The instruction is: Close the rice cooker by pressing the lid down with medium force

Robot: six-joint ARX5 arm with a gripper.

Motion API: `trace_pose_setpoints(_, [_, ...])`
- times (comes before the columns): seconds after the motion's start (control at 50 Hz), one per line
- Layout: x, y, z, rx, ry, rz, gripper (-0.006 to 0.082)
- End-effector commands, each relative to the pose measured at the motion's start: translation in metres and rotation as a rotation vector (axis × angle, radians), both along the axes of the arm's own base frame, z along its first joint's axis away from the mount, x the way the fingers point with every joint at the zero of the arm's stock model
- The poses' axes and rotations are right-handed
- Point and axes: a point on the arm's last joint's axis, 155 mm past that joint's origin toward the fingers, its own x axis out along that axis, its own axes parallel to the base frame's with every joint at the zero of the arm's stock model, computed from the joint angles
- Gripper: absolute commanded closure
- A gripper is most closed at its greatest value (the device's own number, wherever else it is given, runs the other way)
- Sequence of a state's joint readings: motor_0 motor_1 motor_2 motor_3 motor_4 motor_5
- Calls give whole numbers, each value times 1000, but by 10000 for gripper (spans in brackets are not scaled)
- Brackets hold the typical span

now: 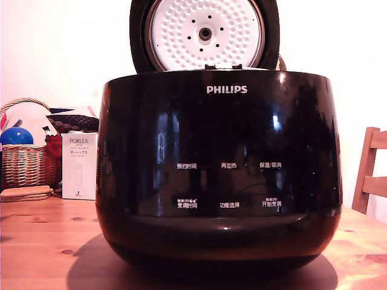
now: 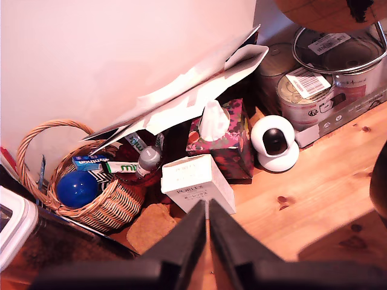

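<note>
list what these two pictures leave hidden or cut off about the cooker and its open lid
- Glossy black round lid: top cut off by the exterior view's upper edge.
- Inside of the glossy black rounded Philips rice cooker: hidden by its own front wall.
- Black hand: absent from the exterior view; the wrist view shows no lid.

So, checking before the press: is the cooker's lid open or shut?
Open. The lid stands upright behind the rice cooker, its dimpled white underside facing the exterior view.

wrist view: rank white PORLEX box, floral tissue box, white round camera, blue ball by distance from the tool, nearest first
From the tool, shut and empty:
1. White PORLEX box, just beyond the tips.
2. Floral tissue box, behind the PORLEX box.
3. White round camera and blue ball in the wicker basket, on opposite sides: too close to call.
</note>
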State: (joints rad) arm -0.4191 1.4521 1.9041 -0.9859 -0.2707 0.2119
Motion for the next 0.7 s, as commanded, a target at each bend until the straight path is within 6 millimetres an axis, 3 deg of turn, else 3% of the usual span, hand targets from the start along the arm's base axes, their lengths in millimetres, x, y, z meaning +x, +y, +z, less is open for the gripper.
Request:
trace_pose_setpoints(0.0, [4, 7, 1, -6, -5, 21, 788])
trace_pose_setpoints(0.42, [6, 6, 6, -15, -26, 20, 788])
trace_pose_setpoints(0.68, [26, -28, 23, -165, -92, -127, 788])
